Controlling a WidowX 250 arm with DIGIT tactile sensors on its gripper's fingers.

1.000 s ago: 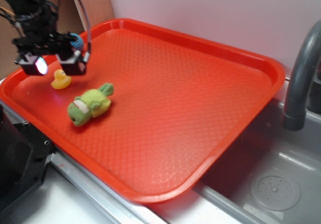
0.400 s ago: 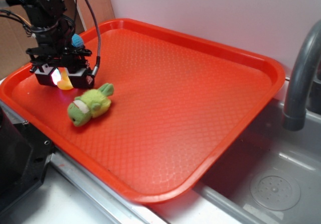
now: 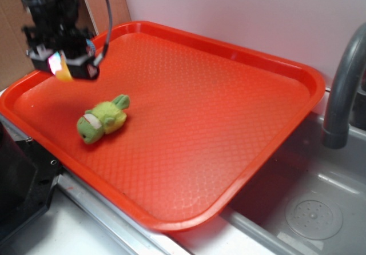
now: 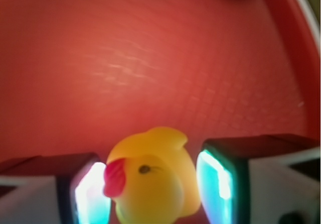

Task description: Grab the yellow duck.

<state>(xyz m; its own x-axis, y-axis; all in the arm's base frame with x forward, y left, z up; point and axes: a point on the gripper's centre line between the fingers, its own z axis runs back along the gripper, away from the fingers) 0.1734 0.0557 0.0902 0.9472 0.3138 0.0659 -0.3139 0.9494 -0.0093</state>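
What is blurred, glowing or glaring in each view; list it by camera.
Wrist view: the yellow duck sits soft-focus between the gripper pads, which glow cyan-white; the red tray behind is blurred. Exterior view: sharper; the gripper shows a pink-white glow, and the green plush casts a faint shadow on the tray.

Arm [image 3: 48, 6] — matte black, built of blocky segments, its upper part cut off by the frame edge. Black cables [image 3: 106, 15] loop down its side to the wrist. Gripper [image 3: 63, 67] — black housing carrying two squared fingers. Finger pads [image 4: 216, 184] are translucent and glow pale cyan-white at the wrist camera; from outside one pad [image 3: 55, 64] shows a pink-white glint. Finger bodies behind the pads are black with lighter grey outer faces.
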